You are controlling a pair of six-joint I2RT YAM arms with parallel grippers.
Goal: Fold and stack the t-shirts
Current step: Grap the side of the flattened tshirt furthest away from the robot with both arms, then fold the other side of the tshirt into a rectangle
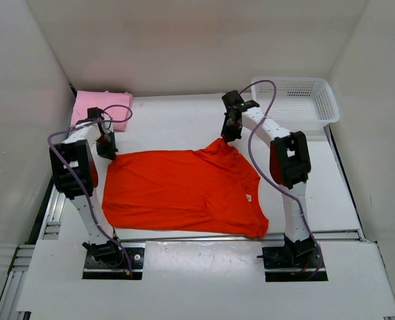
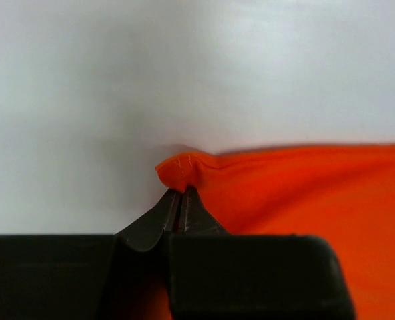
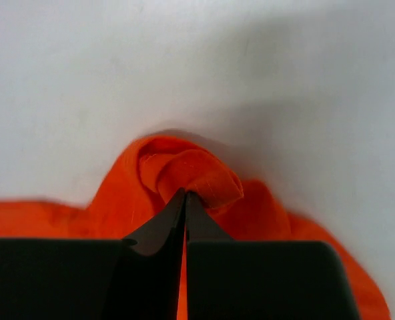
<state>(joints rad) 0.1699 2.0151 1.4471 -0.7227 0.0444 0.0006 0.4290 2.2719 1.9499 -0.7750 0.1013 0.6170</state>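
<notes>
Your left tool (image 2: 181,195) and right tool (image 3: 185,195) each pinch a far corner of the orange shirt (image 1: 184,193), spread across the worktop's (image 1: 331,193) middle. The pink shirt (image 1: 99,107) sits at its far-left corner.

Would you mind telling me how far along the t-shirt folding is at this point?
Done: the pink t-shirt lies folded at the far left. In hand: the orange t-shirt is spread flat, with the left claw and right claw each shut on its far edge, so its first fold is not yet made. Left: folding the orange one and stacking it with the pink one.
</notes>
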